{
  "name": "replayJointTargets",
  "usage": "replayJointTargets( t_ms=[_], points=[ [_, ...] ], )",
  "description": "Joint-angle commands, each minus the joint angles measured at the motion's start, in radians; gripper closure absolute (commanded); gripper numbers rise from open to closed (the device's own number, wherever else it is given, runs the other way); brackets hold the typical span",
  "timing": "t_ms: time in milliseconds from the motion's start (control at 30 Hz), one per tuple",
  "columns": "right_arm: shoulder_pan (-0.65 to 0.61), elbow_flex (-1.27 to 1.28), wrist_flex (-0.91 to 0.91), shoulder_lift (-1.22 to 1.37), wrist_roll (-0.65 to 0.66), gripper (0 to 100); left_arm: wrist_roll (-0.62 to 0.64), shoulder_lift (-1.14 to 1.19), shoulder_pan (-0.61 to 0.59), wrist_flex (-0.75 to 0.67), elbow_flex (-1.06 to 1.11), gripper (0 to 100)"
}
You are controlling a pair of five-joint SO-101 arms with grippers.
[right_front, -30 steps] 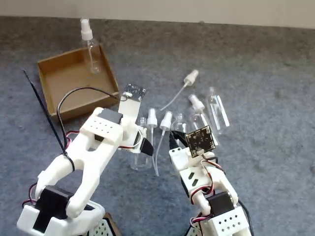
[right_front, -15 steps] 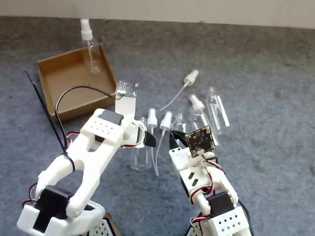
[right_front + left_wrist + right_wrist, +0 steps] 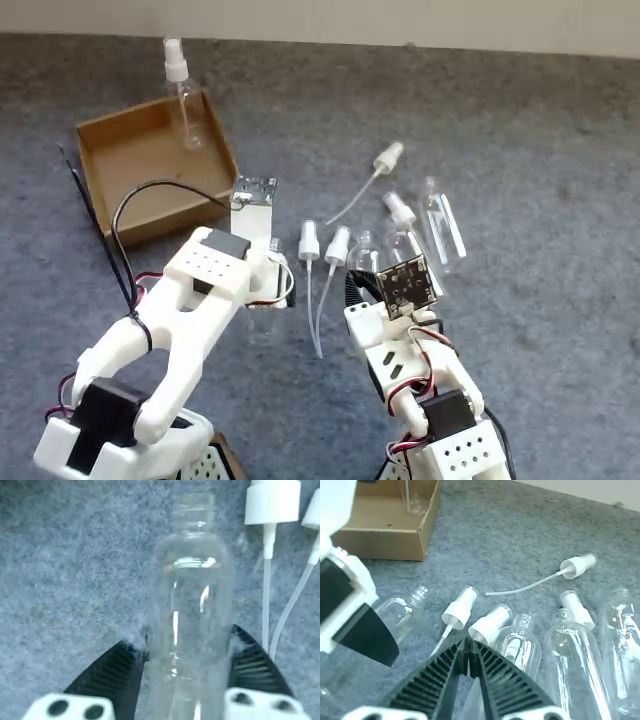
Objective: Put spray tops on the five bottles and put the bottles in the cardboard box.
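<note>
While one capped bottle (image 3: pixel 183 100) stands in the cardboard box (image 3: pixel 165 222), the rest isn't done: approx. one of five, by my read. Left pincer (image 3: pixel 187 641) is clamped on an uncapped bottle (image 3: pixel 192 590) lying on the counter (image 3: pixel 520 130), neck open, w/ two spray tops (image 3: pixel 460 607) just beside it. Right pincer (image 3: pixel 469 652) is closed and empty, over the other bottles (image 3: pixel 570 650). Bottles: clear, smooth, rounded plastic, threaded necks. Tops: white, w/ thin dip tubes. Counter: grey, fuzzy like felt. Box: shallow, brown, matte.
</note>
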Motion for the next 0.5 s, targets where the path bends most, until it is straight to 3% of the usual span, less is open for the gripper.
replayJointTargets(
  t_ms=[0, 133, 300, 467],
  points=[
    [0.01, 0.104, 0.002, -0.01, 0.005, 99.5, 0.002, -0.042, 0.01, -0.014, -0.008, 94],
    [0.01, 0.104, 0.002, -0.01, 0.006, 99.5, -0.02, -0.045, 0.001, -0.014, -0.013, 94],
    [0.01, 0.104, 0.002, -0.01, 0.008, 99.5, -0.238, -0.05, -0.048, -0.014, -0.016, 94],
    [0.01, 0.104, 0.002, -0.01, 0.006, 99.5, -0.321, -0.044, -0.163, -0.014, -0.016, 94]
  ],
)
